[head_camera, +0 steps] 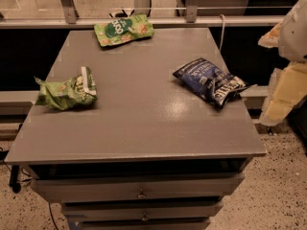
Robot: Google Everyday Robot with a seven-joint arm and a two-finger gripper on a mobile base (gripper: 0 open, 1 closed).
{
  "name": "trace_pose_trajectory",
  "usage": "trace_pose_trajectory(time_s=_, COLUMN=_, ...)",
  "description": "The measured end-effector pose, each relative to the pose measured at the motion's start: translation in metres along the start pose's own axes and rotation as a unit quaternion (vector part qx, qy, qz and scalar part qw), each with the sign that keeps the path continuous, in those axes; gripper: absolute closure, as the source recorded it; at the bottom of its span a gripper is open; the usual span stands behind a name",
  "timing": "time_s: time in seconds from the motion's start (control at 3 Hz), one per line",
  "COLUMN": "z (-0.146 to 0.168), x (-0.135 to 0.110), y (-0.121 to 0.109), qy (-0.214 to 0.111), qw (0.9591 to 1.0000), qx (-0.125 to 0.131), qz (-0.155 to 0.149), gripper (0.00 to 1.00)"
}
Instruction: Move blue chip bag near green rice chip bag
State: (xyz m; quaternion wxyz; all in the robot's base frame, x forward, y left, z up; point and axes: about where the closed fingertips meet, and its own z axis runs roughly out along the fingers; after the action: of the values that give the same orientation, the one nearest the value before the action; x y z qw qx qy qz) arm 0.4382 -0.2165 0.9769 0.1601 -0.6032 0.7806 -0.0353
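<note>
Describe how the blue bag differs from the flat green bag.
The blue bag is dark navy; the flat green bag is light green. The blue bag lies near the right edge, the green bag at the far edge. Both lie on the table. The pincer hangs off its right side.

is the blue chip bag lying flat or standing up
Lying flat: the blue chip bag rests on the table, near its right edge. The claw is past that edge, not touching the bag.

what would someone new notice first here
Three snack bags on the grey table: the blue chip bag by the right edge, the green rice chip bag at the far edge, a crumpled green bag on the left. The gripper hangs beyond the table's right side.
</note>
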Motion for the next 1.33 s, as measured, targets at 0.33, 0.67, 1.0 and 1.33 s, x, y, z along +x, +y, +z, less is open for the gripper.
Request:
trace_pose_trajectory(time_s=0.33, z=0.000, x=0.000, y=0.000, qy=0.000, qw=1.0000, qx=0.000, qz=0.000, gripper=0.00)
trace_pose_trajectory(time_s=0.67, z=0.004, x=0.000, y=-0.001, qy=-0.010, qw=0.9999, qx=0.003, qz=0.005, gripper=0.00)
trace_pose_trajectory(time_s=1.0, z=0.037, x=0.000, y=-0.014, qy=-0.046, qw=0.9987, qx=0.002, qz=0.020, gripper=0.00)
trace_pose_trajectory(time_s=1.33, z=0.075, x=-0.011, y=-0.053, qy=-0.101, qw=0.9942, qx=0.019, qz=0.033, gripper=0.00)
